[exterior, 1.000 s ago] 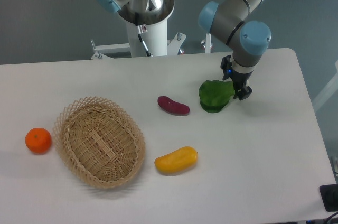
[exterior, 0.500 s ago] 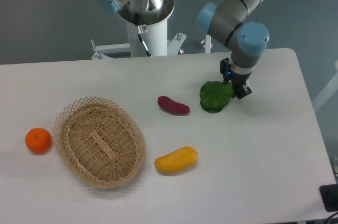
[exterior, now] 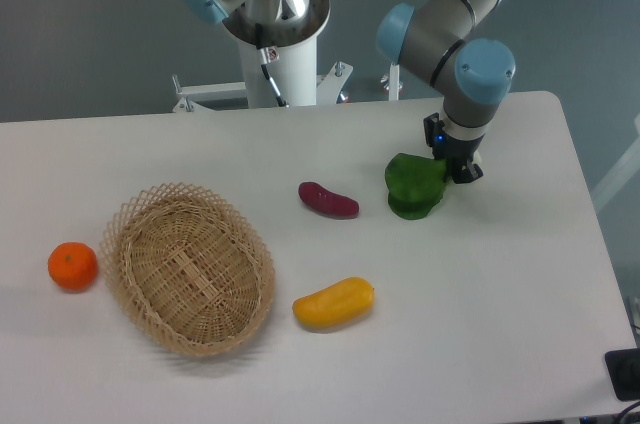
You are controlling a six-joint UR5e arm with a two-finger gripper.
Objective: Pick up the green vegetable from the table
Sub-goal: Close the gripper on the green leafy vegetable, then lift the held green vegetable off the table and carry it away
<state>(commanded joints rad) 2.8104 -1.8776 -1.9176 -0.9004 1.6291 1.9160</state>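
**Gripping the leaf's edge at the far right of the table**

Peering at the gripper (exterior: 455,170) yields little: it is small, dark, and seen from above, so its fingertips blur into the right edge of the green vegetable (exterior: 415,185). The jaws look clenched on that edge, though the exact line of contact is too small to make out. Whether the leaf rests fully on the table (exterior: 480,284) or is partly raised cannot be told from this view. The arm (exterior: 455,39) is cut off at the top of the frame, as is the second grey and blue joint above the white pedestal (exterior: 280,54) behind the table. A dark object (exterior: 625,374) at the lower right corner is cropped by the picture's edge and cannot be identified.

The green vegetable is bright green, rounded and crinkled, with a slightly darker fold across the top and a paler rim along its lower side. It sits at the right rear part of the table, directly under the arm's wrist.

Just to its left, apart from it, lies a purple vegetable (exterior: 328,200). Nearer the front is a yellow fruit (exterior: 333,303). A woven basket (exterior: 188,268) stands at the left, with an orange (exterior: 73,266) just beside it.
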